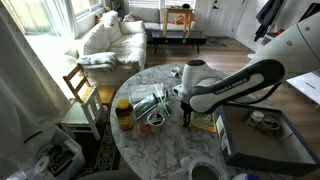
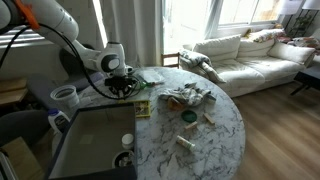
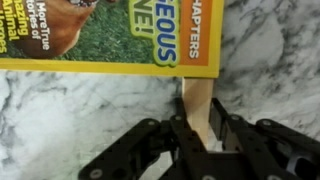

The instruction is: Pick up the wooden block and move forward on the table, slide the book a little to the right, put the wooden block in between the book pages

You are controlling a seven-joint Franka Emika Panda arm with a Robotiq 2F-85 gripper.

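In the wrist view the book (image 3: 100,35) is running off the top and left edges, so only the lower strip of its yellow cover is showing. At far left, small lettering is reading in part "More True" and "tories of"; the lines beneath are reading in part "azing" and "Animal". Further right, large letters are spelling "GEOUS" and "NE!", with "HAPTERS" to their right, each word losing its beginning. Right of centre the wooden block (image 3: 198,100) is standing upright, its top end meeting the book's lower edge. Whether it is entering the pages or only butting the cover cannot be told. The gripper (image 3: 198,138) is clamping the block between dark fingers (image 3: 177,135) that are hiding its bottom end. The marble table (image 3: 60,110) is showing on either side.

In an exterior view the gripper (image 1: 190,113) is hanging low over the table (image 1: 150,150) and covering part of the book (image 1: 207,124), and the block is too small to pick out. To the right, a dark tray (image 1: 262,142) is reaching the right edge.

In an exterior view the tray (image 2: 90,140) is lying at the left, cut by the bottom edge. The gripper (image 2: 125,85) is sitting beyond it, and the book (image 2: 142,107) is appearing as a small yellowish patch, its writing unreadable.
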